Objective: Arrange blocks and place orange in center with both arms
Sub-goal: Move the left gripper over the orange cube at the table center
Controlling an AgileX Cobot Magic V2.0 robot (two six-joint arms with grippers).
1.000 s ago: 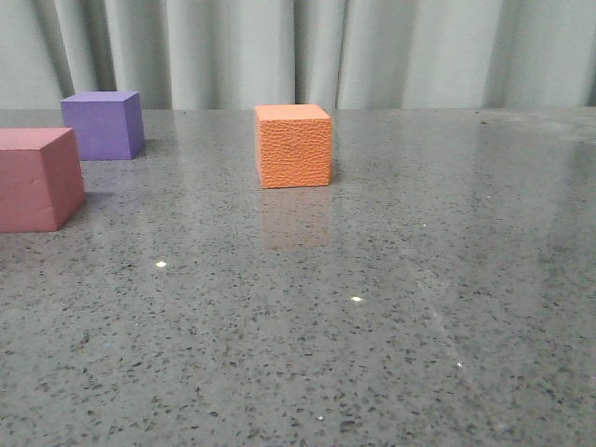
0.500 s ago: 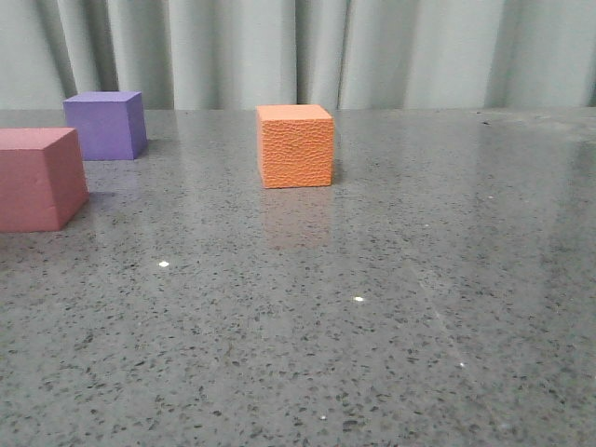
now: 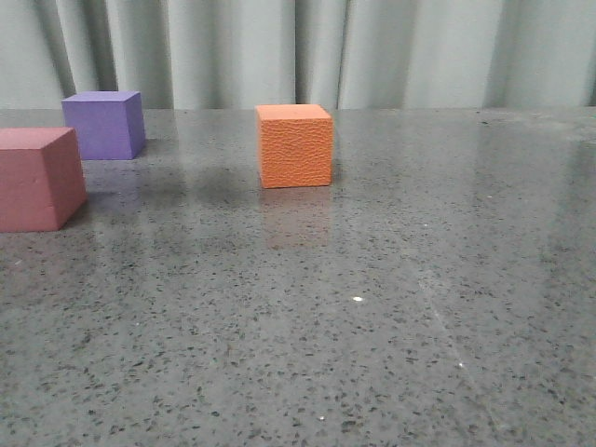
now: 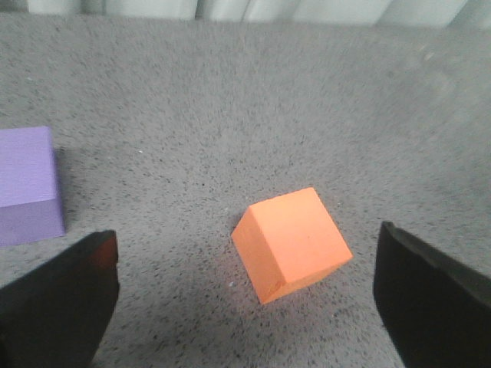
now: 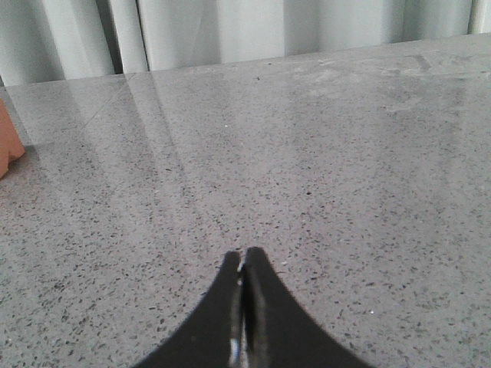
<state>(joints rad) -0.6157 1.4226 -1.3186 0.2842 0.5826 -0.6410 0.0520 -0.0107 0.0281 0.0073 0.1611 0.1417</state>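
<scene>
- The orange cube (image 3: 295,146) sits flat on the grey speckled tabletop (image 3: 372,307), toward the back and a little left of the middle in the front view, touching nothing.
- The purple cube (image 3: 104,125) stands further left and slightly further back, well apart from the orange one; the pinkish-red cube (image 3: 37,179) is nearer the camera at the left edge, partly cut off by the frame.
- The left gripper (image 4: 245,303) hangs above the table looking down, its two black fingers (image 4: 57,303) spread wide with the orange cube (image 4: 291,244) in the gap between them but ahead of them, untouched; it holds nothing.
- The right gripper (image 5: 242,264) is low over bare stone, its finger tips pressed together with nothing between them.
- The tabletop is polished and mirrors the cubes and the pale pleated curtain (image 3: 307,51) that closes off the room behind the table's far edge.
- Neither arm appears in the front view; only the wrist cameras show the grippers.
- The left wrist view shows the purple cube (image 4: 29,186) off to one side of the orange one, and the pinkish-red cube is outside it.
- The right wrist view catches only a sliver of orange (image 5: 9,142) at its edge.
</scene>
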